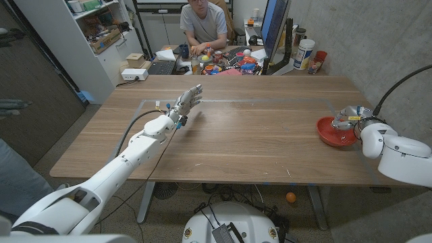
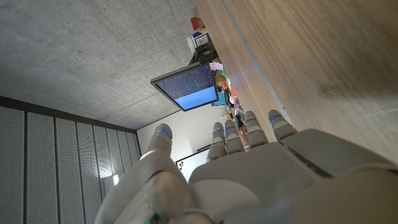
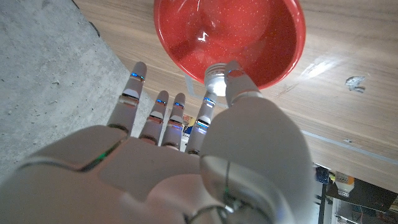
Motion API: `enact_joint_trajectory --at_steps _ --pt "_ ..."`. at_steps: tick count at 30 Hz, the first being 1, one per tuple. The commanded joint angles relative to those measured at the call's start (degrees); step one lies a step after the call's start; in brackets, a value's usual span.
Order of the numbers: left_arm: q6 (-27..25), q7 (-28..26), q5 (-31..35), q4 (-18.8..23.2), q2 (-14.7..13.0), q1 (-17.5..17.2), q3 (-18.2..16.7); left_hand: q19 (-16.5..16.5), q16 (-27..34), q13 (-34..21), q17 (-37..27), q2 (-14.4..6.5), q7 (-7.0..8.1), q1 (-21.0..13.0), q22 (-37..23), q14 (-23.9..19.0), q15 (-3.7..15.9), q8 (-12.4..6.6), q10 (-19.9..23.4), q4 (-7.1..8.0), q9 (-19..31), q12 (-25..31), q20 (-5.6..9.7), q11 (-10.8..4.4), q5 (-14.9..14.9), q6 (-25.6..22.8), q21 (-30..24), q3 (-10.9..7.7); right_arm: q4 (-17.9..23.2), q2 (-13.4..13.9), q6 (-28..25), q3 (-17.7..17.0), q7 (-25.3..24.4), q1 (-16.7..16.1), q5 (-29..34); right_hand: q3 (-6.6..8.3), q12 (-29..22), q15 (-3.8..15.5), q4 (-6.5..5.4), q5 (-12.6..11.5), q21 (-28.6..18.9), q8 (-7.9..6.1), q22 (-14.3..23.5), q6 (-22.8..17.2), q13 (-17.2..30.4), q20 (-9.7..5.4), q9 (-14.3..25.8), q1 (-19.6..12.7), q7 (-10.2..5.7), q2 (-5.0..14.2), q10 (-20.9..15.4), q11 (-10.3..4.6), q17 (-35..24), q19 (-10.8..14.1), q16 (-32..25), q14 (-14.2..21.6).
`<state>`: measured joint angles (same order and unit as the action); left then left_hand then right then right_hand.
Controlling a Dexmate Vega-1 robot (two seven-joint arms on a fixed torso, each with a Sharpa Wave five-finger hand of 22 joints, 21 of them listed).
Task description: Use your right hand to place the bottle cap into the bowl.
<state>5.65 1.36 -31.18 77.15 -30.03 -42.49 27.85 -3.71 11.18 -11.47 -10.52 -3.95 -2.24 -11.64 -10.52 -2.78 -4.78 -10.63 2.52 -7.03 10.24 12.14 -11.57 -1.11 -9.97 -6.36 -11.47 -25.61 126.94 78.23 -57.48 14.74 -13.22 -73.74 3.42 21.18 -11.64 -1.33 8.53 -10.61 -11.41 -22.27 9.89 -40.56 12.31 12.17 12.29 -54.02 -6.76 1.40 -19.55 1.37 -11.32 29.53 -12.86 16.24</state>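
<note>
Right hand [image 3: 186, 155] is at the red bowl [image 3: 273, 37], near the table's [image 1: 256, 135] right edge in the head view. The right wrist view shows a small silvery-white bottle cap [image 3: 217, 73] pinched between thumb and a fingertip, right at the bowl's rim, on the hand's side of it. The cap's round face points toward the camera. It's a short disc with no real long axis to speak of. Can't tell whether it's touching the rim or just above it. The other fingers [image 3: 130, 99] are spread, reaching past the bowl's side over the wood and the grey wall beyond.

In the head view the hand [image 1: 347, 116] sits over the bowl's [image 1: 331, 133] far-right part; the cap is too small to pick out there.

Bowl interior looks glossy red with fine speckles and a glare spot. No label or writing on the cap or bowl that I can read.

Left hand [image 1: 185, 102] is well apart from all that, out over the table's left-centre, fingers apart and extended, holding nothing. It's raised, not resting on the wood as far as I can tell. The left wrist view shows the same hand [image 2: 249, 168], with fingertips [image 2: 217, 132] pointing toward a monitor [image 2: 186, 87] with lit text, too small to read.

A person [image 1: 204, 23] sits behind the table at a cluttered desk [image 1: 223, 64]. A white canister [image 1: 305, 54] stands there; its label is not legible.
</note>
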Motion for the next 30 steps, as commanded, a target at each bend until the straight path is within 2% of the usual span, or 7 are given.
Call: enact_joint_trajectory --at_steps 1,12,20,30 --pt "-1.13 -0.97 0.09 1.73 -0.82 -0.93 -0.18 -0.44 -0.25 -0.14 -0.18 -0.45 0.07 -0.20 -0.25 -0.07 0.13 -0.31 0.25 -0.10 0.18 0.25 0.02 -0.04 0.08 -0.49 -0.23 -0.42 -2.53 -1.26 -0.18 6.41 -2.34 4.88 0.09 -0.36 0.53 -0.51 0.06 -0.26 0.42 -0.21 0.12 -3.90 0.07 0.33 5.04 -0.26 -3.00 0.19 1.55 0.38 -0.10 -0.02 0.81 -1.85" --pt "-1.29 -1.19 0.06 1.71 -0.82 -1.06 -0.19 -0.51 -0.24 -0.14 -0.17 -0.43 0.03 -0.19 -0.25 -0.05 0.14 -0.31 0.31 -0.12 0.18 0.26 0.03 0.10 0.09 -0.53 -0.22 -0.44 -4.58 -2.79 -0.90 11.80 -1.90 8.71 2.17 -0.61 0.77 -1.83 0.12 -0.32 0.86 -0.22 0.08 -4.41 -0.06 0.39 4.99 -0.43 -3.19 0.18 3.08 0.94 -0.01 -1.41 1.84 -5.00" --pt "-1.47 -1.16 0.09 1.51 -0.63 -0.88 -0.01 -0.56 -0.22 -0.14 -0.17 -0.42 0.04 -0.18 -0.25 -0.08 0.14 -0.30 0.30 -0.13 0.18 0.25 0.08 0.02 0.08 -0.53 -0.22 -0.45 -5.22 -4.03 -2.52 13.36 -3.18 9.24 2.81 -0.62 1.29 -4.21 0.19 -0.50 1.65 0.11 -0.02 -4.32 -0.23 0.48 4.86 -0.49 -3.08 -0.16 6.39 1.94 0.04 -5.38 2.87 -10.49" --pt "-1.56 -1.00 0.23 1.10 -0.34 -0.55 0.29 -0.63 -0.22 -0.14 -0.18 -0.41 -0.01 -0.16 -0.25 -0.04 0.05 -0.29 0.29 -0.13 0.18 0.25 0.08 0.14 0.09 -0.52 -0.21 -0.47 -6.25 -5.32 -2.62 14.26 -5.15 9.15 2.85 -0.36 1.60 -5.53 0.38 -0.65 1.83 0.09 -0.06 -5.04 -0.40 0.48 4.79 -0.78 -2.64 -0.63 10.55 2.12 0.11 -10.17 2.95 -15.93"
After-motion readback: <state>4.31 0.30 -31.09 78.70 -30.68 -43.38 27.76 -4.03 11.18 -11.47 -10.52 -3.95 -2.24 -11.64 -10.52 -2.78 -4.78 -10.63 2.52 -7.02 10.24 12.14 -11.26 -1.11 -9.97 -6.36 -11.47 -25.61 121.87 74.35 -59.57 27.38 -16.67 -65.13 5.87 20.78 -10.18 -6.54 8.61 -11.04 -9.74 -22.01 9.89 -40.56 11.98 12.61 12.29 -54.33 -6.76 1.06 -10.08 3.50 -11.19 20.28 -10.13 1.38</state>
